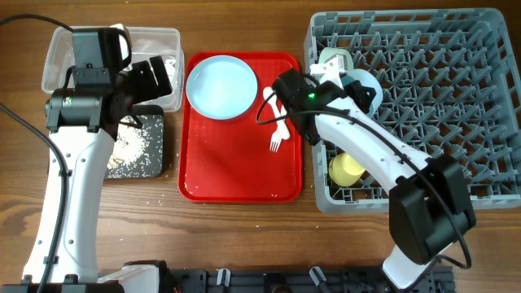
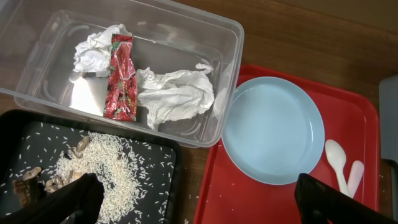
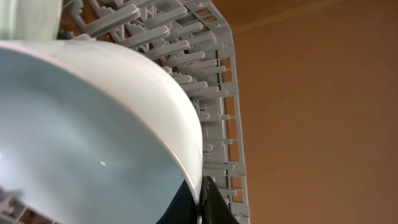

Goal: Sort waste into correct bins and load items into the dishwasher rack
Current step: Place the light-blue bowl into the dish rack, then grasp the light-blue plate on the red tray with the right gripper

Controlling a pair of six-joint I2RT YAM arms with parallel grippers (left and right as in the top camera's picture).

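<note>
My left gripper [image 1: 155, 77] [image 2: 199, 208] is open and empty, above the gap between the black tray [image 1: 167, 142] [image 2: 163, 186] and the red tray. The clear tub [image 1: 57, 57] [image 2: 230, 37] holds crumpled white napkins [image 2: 177, 93] and a red-striped wrapper [image 2: 121, 78]. Rice scraps [image 2: 106, 168] with brown bits lie in the black tray. My right gripper [image 1: 356, 88] [image 3: 200, 202] is shut on the rim of the light blue bowl [image 1: 362, 80] [image 3: 81, 137] over the grey rack [image 1: 456, 98] [image 3: 205, 43]. The pale green bowl [image 1: 334, 57] [image 3: 25, 15] and the yellow cup [image 1: 346, 168] are in the rack.
The red tray [image 1: 236, 171] [image 2: 249, 199] carries the light blue plate [image 1: 221, 86] [image 2: 273, 130], the white spoon [image 1: 273, 98] [image 2: 336, 158] and the fork [image 1: 278, 140] [image 2: 356, 174]. Stray rice grains dot the red tray and the table. The right arm crosses the rack's left edge.
</note>
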